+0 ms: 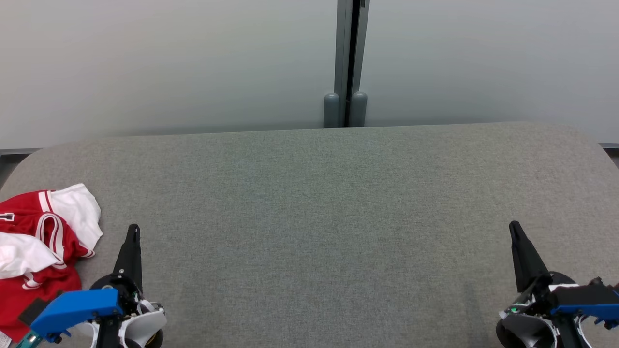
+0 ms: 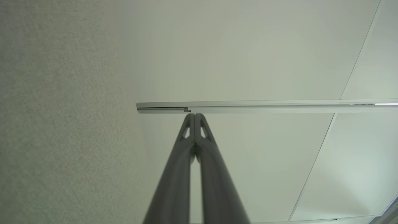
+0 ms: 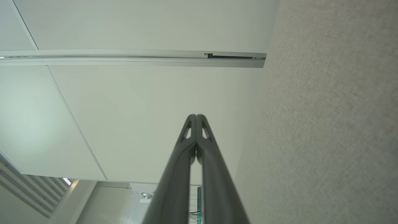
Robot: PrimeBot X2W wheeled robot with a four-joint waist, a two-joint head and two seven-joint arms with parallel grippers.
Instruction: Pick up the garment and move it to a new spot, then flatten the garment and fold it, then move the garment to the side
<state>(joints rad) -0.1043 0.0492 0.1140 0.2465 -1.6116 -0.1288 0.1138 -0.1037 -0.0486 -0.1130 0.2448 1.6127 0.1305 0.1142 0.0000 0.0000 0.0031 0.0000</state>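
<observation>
A crumpled red and white garment (image 1: 41, 246) lies at the left edge of the grey felt table (image 1: 309, 217), partly cut off by the head view's left border. My left gripper (image 1: 133, 228) stands just right of it, shut and empty, its tips touching in the left wrist view (image 2: 195, 115). At the lower right of the head view my right gripper (image 1: 513, 226) is also shut on nothing, far from the garment; its fingers meet at the tips in the right wrist view (image 3: 196, 116).
A pale wall with a grey vertical post (image 1: 349, 63) rises behind the table's far edge. The table's corners are rounded. Both wrist views look along the table toward the wall panels and a metal rail (image 2: 264, 106).
</observation>
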